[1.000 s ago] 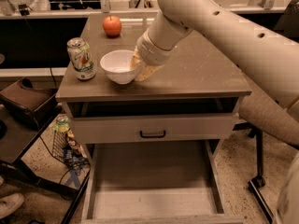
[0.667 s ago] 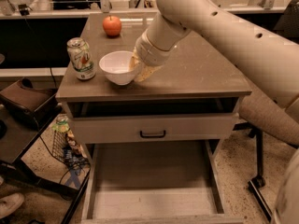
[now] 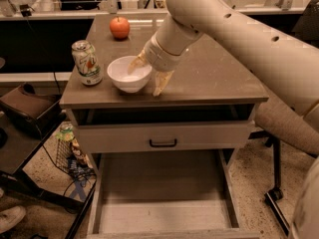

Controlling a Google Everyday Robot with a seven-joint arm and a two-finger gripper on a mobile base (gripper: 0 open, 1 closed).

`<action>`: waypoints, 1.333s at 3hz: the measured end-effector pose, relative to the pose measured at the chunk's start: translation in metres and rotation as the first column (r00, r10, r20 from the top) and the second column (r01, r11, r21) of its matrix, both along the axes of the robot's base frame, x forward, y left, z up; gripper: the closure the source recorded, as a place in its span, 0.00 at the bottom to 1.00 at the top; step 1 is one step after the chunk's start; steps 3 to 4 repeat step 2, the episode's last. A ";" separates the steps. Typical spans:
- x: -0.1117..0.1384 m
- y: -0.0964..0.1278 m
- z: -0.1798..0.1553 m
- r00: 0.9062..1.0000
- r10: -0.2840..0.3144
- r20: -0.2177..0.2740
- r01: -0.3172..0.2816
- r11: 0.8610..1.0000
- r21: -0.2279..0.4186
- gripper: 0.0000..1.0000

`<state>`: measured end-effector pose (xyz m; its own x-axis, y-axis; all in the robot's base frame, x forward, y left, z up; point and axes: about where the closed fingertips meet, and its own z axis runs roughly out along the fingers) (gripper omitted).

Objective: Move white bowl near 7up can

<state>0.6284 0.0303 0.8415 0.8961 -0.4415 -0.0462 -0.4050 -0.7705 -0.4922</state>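
1. While the white bowl (image 3: 127,76) stands upright on the table (image 3: 214,78), close to the front edge and just beside the 7up can (image 3: 86,62) with a narrow strip of tabletop between them, the placement looks as good as made. The remaining risks lie in the release and the retreat.
2. Gripper (image 3: 148,74): at the bowl's right side, fingers spread. One finger (image 3: 133,63) lies over the far right rim. The other hangs outside the wall, tip down at the tabletop. The jaws read as apart around the wall, not pinching it.
3. Risk, tipping: if the arm lifts away with the inner finger caught against the rim, the bowl tilts or is dragged along. It is glossy and looks light, so it probably slides easily.
4. Risk, collision: any leftward nudge from the wrist pushes the bowl into the can. The can is tall, upright and near the left edge, so it is likely to topple or roll off.
5. Risk, fall: a pull toward the front edge sends the bowl off the top, down toward the open lower drawer (image 3: 164,203).
6. Apple (image 3: 119,28): at the back of the table, well apart from the bowl, unlikely to be disturbed.
7. Hidden or unclear:
   - Whether either finger actually touches the bowl cannot be told.
   - The wrist covers the tabletop directly behind the bowl's right side.
   - The arm is cut off at the right border.
   - The bowl's foot sits in shadow.
   - Whether the can is full or empty cannot be told.
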 end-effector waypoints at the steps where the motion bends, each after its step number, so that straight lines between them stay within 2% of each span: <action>1: 0.000 0.001 -0.001 1.000 0.002 -0.002 -0.002 1.000 0.000 0.00; 4: 0.000 0.001 -0.001 1.000 0.002 -0.002 -0.002 1.000 0.000 0.00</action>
